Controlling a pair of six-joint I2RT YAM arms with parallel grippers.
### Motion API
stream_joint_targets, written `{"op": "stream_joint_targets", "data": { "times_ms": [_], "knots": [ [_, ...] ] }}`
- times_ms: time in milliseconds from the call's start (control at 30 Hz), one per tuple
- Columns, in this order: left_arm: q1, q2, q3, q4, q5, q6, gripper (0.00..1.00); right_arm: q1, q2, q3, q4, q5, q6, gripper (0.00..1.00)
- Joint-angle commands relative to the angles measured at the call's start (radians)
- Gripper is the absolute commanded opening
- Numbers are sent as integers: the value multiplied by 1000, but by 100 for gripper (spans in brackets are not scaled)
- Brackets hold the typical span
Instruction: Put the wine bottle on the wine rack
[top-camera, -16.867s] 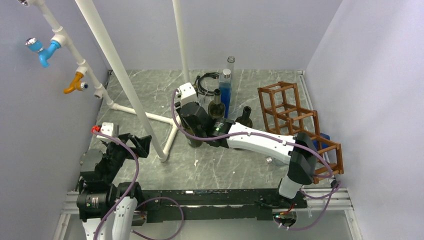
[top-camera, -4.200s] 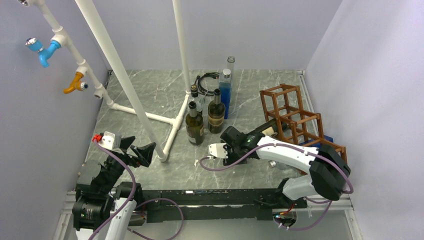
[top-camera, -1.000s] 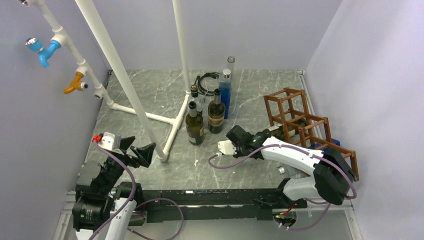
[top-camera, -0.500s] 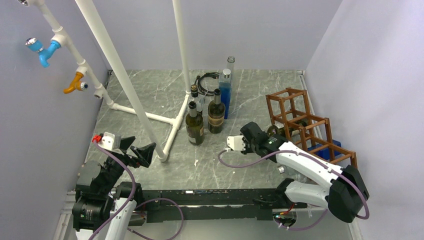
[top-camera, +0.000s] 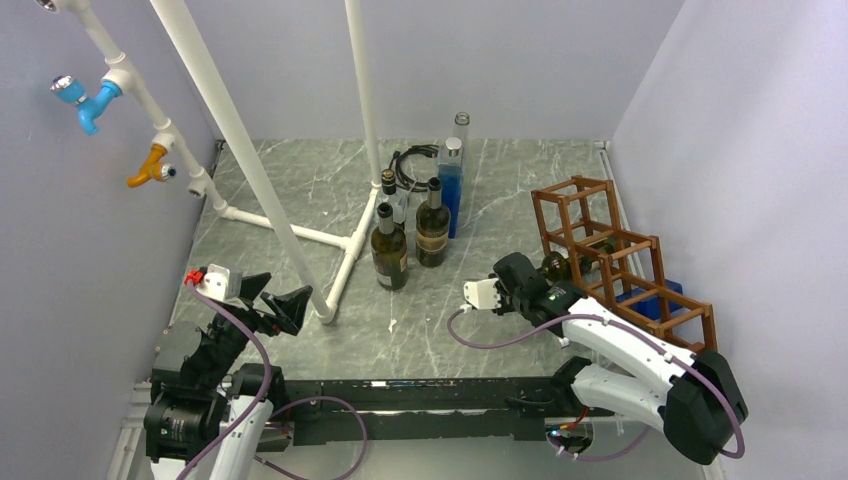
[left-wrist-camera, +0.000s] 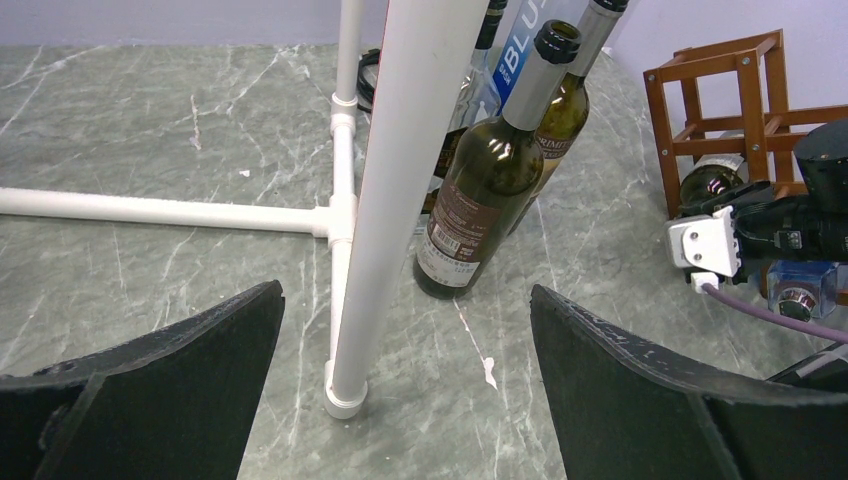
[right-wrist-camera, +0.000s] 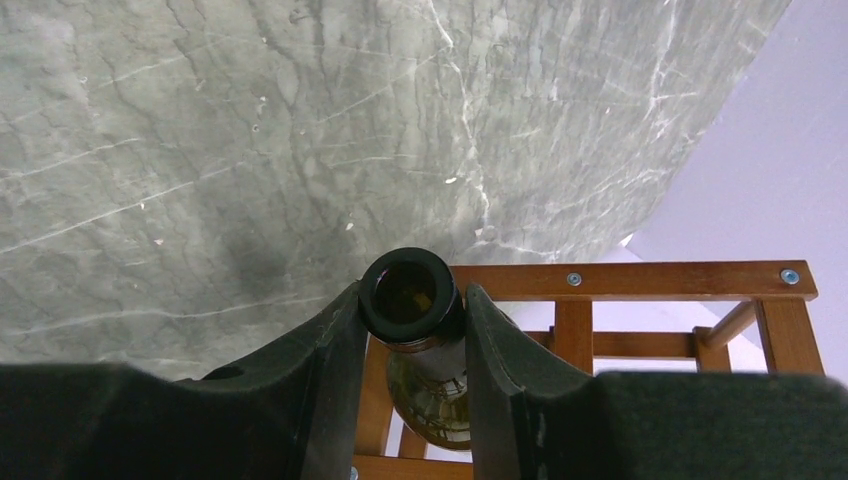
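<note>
The reddish-brown wine rack (top-camera: 620, 255) stands at the right of the table. A dark wine bottle (top-camera: 567, 264) lies on its side in a lower cell, neck pointing left out of the frame. My right gripper (top-camera: 541, 279) is shut on that neck. The right wrist view has the bottle (right-wrist-camera: 432, 385) running away into the wine rack (right-wrist-camera: 640, 281), with my right gripper (right-wrist-camera: 411, 300) pinching just behind the open mouth. My left gripper (top-camera: 272, 302) hangs open at the near left, holding nothing. In its own view, the left gripper (left-wrist-camera: 405, 290) frames a white pipe, the wine rack (left-wrist-camera: 712, 110) far right.
Two dark bottles (top-camera: 390, 252) (top-camera: 433, 225) stand upright mid-table beside a blue bottle (top-camera: 451, 185) and a black cable coil (top-camera: 405, 160). A white pipe frame (top-camera: 290, 232) crosses the left half. A blue object (top-camera: 640, 296) lies under the rack.
My right arm has moved right with the bottle, sliding it deeper into the rack cell. The left arm has moved only slightly.
</note>
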Motion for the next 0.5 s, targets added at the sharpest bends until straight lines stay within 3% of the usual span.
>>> {"op": "stream_joint_targets", "data": {
  "times_ms": [0, 300, 367, 400, 433, 467],
  "knots": [
    [-4, -6, 4, 29, -9, -9, 99, -18, 8, -13, -11, 57, 82, 40],
    [-3, -10, 4, 27, -18, -12, 99, 10, -49, -5, -47, 33, 111, 55],
    [-3, -8, 3, 27, -18, -11, 99, 34, -62, -9, -53, 42, 114, 73],
    [-3, -7, 4, 26, -22, -14, 99, 45, -64, -4, -64, 39, 116, 90],
    [-3, -6, 4, 24, -24, -13, 99, 55, -72, 0, -76, 31, 118, 98],
    [-3, -6, 4, 25, -24, -14, 99, 68, -80, 2, -75, 25, 120, 99]
  ]
}}
